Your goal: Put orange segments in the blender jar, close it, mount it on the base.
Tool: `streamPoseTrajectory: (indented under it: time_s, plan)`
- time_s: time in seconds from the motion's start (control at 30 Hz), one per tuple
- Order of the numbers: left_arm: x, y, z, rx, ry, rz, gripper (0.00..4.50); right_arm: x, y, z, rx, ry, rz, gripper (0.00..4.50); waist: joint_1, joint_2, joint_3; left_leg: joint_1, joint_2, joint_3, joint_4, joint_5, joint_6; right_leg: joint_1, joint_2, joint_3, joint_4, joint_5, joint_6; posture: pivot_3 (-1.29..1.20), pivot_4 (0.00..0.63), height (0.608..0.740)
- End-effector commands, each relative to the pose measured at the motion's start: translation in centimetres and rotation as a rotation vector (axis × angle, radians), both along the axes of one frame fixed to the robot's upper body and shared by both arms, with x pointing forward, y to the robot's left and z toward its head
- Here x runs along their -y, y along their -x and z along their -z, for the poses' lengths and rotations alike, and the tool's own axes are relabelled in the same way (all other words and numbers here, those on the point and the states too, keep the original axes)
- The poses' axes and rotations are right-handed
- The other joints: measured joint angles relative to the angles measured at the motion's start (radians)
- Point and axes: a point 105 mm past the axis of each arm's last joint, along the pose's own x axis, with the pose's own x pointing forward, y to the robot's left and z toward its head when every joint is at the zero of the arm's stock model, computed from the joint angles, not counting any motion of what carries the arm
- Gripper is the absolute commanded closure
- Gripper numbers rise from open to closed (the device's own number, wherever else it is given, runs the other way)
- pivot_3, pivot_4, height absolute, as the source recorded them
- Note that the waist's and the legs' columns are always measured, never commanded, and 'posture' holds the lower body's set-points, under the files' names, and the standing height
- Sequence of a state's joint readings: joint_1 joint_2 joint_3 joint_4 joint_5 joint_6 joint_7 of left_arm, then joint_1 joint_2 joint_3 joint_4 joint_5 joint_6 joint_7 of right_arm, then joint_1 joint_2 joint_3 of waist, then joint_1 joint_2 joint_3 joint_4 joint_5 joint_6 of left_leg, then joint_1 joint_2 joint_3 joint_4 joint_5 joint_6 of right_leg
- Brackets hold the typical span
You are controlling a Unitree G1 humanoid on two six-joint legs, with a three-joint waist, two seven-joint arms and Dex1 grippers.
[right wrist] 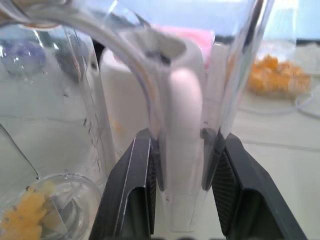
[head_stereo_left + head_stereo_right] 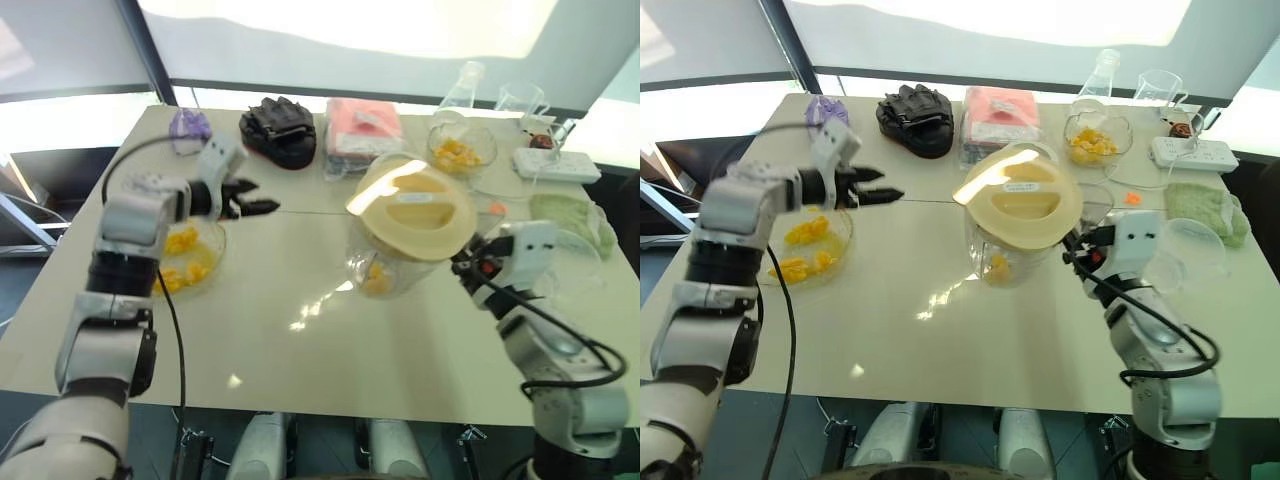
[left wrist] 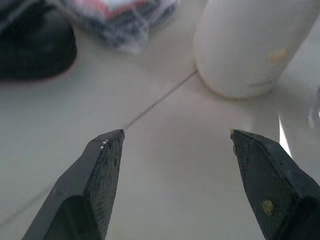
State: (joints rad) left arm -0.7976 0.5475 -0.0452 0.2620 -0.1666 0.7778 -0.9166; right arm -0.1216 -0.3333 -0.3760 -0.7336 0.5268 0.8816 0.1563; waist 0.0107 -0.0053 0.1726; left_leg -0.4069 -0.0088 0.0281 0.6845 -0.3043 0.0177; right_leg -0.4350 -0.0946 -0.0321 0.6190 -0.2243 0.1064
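The clear blender jar (image 2: 385, 265) is in the middle of the table, tilted, with a cream lid (image 2: 412, 210) on top and some orange segments (image 2: 377, 278) at its bottom. My right gripper (image 2: 465, 262) is shut on the jar's clear handle (image 1: 182, 125). The white blender base (image 1: 185, 95) stands just behind the jar, mostly hidden by the lid in the eye views. My left gripper (image 2: 262, 200) hovers open and empty above the table, left of the jar and beside a glass bowl of orange segments (image 2: 190, 260).
Along the back of the table are a purple object (image 2: 188, 125), a black glove-like item (image 2: 280, 130), a pink packet (image 2: 362, 125), a second bowl of segments (image 2: 460, 150), glassware (image 2: 520, 97), a power strip (image 2: 557, 165) and a green cloth (image 2: 575, 215).
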Motion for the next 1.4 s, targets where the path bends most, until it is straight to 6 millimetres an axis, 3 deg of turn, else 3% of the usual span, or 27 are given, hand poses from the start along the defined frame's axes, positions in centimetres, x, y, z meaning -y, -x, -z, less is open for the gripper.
streamPoseTrajectory:
  time_s: [0.03,0.13,0.23,0.43,0.73,0.93,1.17,1.4]
  plan:
    - [0.9,1.3,-1.0,0.044,0.048,0.041,0.95,0.3,1.4,-5.2,0.159,-0.003,-0.038,3.25,0.005,0.0,0.0,0.0,0.0,0.0,0.0,0.0,0.0,0.0,0.0,0.0,0.0,0.0,0.0,0.0,0.15,0.74]
    - [2.4,3.1,-0.4,0.015,0.102,0.111,0.95,1.9,1.3,-8.4,0.208,0.031,0.005,3.25,0.002,0.0,0.0,0.0,-0.001,0.0,0.001,0.0,0.0,0.001,-0.001,0.0,0.0,0.001,-0.002,0.0,0.15,0.74]
    - [4.2,4.6,-1.4,0.045,0.187,0.172,0.95,3.0,0.6,-11.4,0.225,0.044,0.038,3.25,0.001,0.0,0.0,0.001,-0.001,0.0,0.001,0.0,0.0,0.001,-0.002,0.0,0.0,0.001,-0.002,0.0,0.15,0.74]
    - [6.2,7.2,-3.2,0.1,0.276,0.259,0.95,4.8,-2.5,-13.5,0.157,0.033,0.116,3.25,-0.006,0.001,0.0,0.002,0.0,0.0,0.001,0.0,0.0,0.002,-0.001,0.0,0.001,0.001,-0.002,0.0,0.15,0.74]
    - [6.0,8.3,-4.3,0.229,0.217,0.246,0.95,5.0,-8.1,-13.0,0.123,0.007,0.127,3.25,-0.022,0.001,0.0,0.002,-0.001,0.001,0.0,0.0,0.0,0.002,-0.001,0.001,0.001,0.001,-0.002,0.0,0.15,0.74]
    - [5.3,8.6,-5.3,0.293,0.203,0.21,0.95,4.0,-11.6,-13.3,0.138,-0.017,0.111,3.25,-0.025,0.002,0.0,0.002,0.0,0.002,0.0,0.001,-0.001,0.001,0.0,0.001,0.002,0.001,-0.002,0.0,0.15,0.74]
    - [4.9,8.9,-5.7,0.311,0.192,0.189,0.95,3.6,-13.5,-12.0,0.107,0.012,0.1,3.25,-0.022,0.002,0.0,0.002,0.0,0.002,0.0,0.001,-0.001,0.001,0.0,0.001,0.0,0.001,-0.002,0.0,0.15,0.74]
    - [4.4,9.0,-5.4,0.3,0.178,0.167,0.95,3.8,-13.3,-10.6,0.048,0.036,0.09,3.25,-0.023,0.002,0.0,0.003,0.0,0.002,0.0,0.001,-0.002,0.002,0.0,0.001,0.001,0.001,-0.002,0.0,0.15,0.74]
